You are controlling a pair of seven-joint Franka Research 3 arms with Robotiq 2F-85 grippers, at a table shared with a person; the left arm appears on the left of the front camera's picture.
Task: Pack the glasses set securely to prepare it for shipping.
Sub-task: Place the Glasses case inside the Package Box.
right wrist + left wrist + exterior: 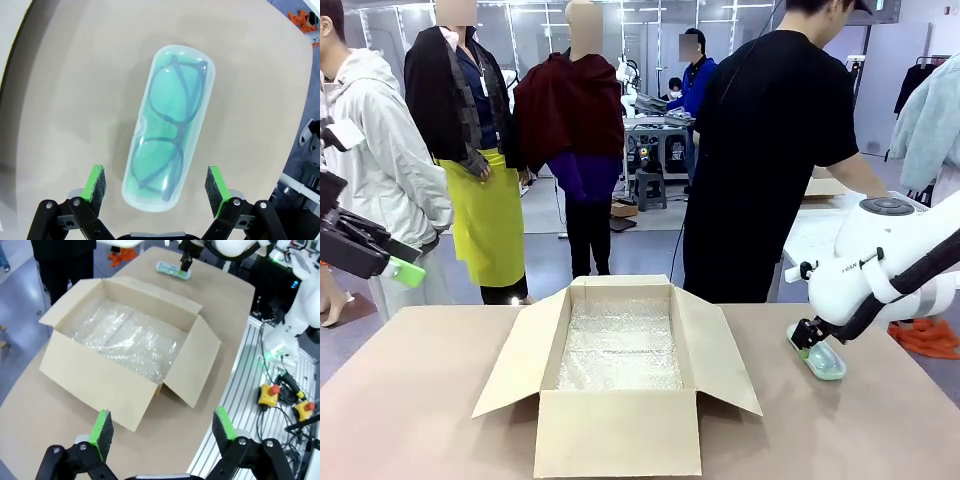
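right claw (156,181) hangs released over the mint-green glasses case (170,125) on the surface (420,400) right of the cardboard box (618,440); left claw (162,421), also released, hovers left of it.

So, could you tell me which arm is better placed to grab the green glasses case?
Right. The right pincer hangs open directly over the glasses case, pads either side; the left pincer is raised away, left of the cardboard box.
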